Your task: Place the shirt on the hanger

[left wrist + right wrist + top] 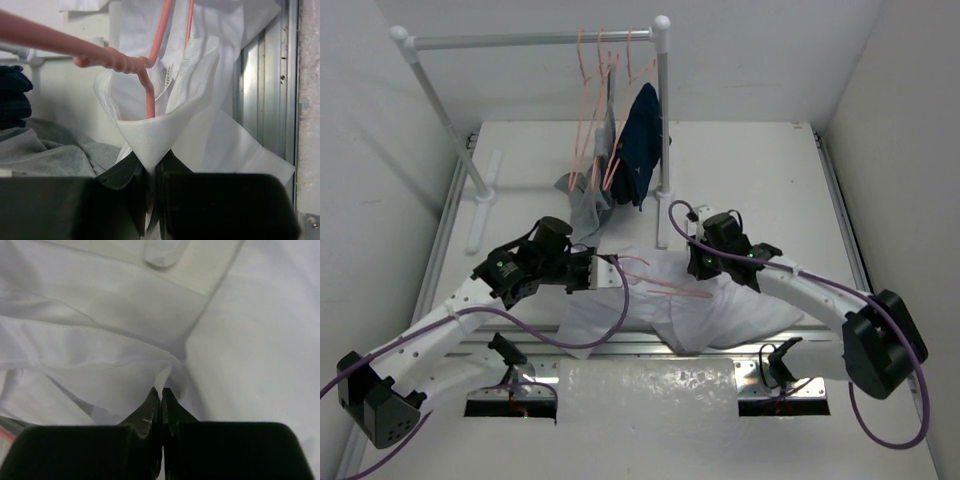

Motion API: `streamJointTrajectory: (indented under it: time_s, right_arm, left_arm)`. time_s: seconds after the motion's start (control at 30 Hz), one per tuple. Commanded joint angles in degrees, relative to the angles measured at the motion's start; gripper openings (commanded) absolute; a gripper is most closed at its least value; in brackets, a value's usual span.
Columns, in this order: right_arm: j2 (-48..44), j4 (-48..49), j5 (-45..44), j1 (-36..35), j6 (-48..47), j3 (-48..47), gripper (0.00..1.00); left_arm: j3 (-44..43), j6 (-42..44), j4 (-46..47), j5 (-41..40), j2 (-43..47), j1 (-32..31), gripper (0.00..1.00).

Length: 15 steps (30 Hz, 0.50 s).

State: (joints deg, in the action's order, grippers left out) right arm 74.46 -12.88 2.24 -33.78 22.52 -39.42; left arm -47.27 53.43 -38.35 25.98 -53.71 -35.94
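Note:
The white shirt (692, 305) lies crumpled on the table near the front. The pink hanger (660, 285) lies on it, its wires running into the neck opening. My left gripper (607, 272) is shut on the shirt's collar. In the left wrist view the collar (150, 132) rises in a cone from the gripper (152, 167), with the hanger's twisted neck (125, 62) just above it. My right gripper (705, 262) is shut on a fold of the shirt at the shirt's right side. In the right wrist view the gripper (161, 392) pinches a thin peak of the white cloth (100, 340).
A white tube rail (530, 40) stands at the back with several pink hangers (605, 60), a navy garment (642, 140) and a grey garment (588, 195) on it. The grey garment (50, 150) hangs just behind my left gripper. White walls enclose the table.

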Motion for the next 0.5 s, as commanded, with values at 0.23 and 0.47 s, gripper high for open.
streamJointTrajectory:
  time_s: [0.23, 0.47]
  right_arm:
    - [-16.16, 3.03, -7.51, 8.11, 4.19, 9.35, 0.00]
    - [-26.98, 3.92, -11.99, 8.20, 3.85, 12.53, 0.00]
  left_arm:
    - [-2.04, -9.57, 11.45, -5.49, 2.04, 0.88, 0.00]
    - [-2.13, -11.06, 13.38, -14.37, -2.26, 0.88, 0.00]
